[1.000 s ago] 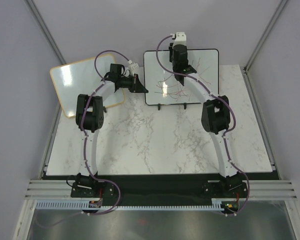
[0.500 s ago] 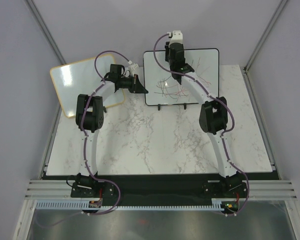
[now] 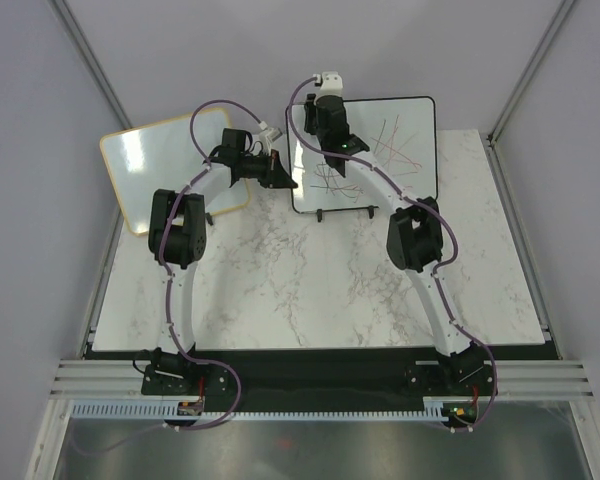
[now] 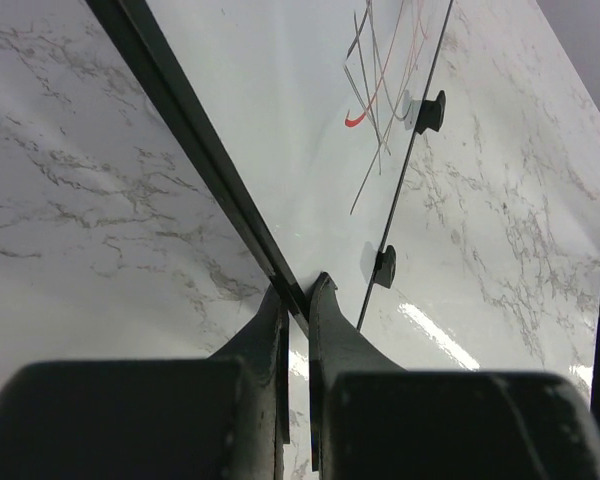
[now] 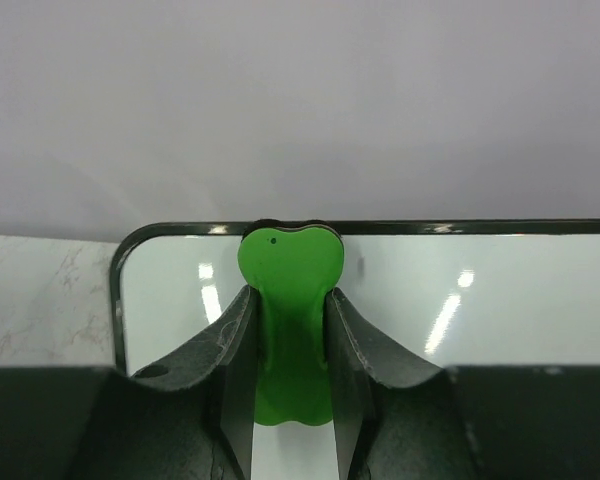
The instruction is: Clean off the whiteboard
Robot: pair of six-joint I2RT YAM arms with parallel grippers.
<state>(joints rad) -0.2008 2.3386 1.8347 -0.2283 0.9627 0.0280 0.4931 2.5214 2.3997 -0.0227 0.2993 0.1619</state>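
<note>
Marble table, and the whiteboard is propped on its little feet at the far edge, roughly mid-table, with red and black scribbles on it. The left gripper is pinched tight on the black frame low on the board's left side. The right gripper has a green eraser clamped between its fingers, right up at the top left corner. A wooden-framed board sits off to the left.

The black two-finger left gripper pinches the thin black frame of the white rectangular whiteboard; red and black scribbles lie toward one o'clock.
</note>
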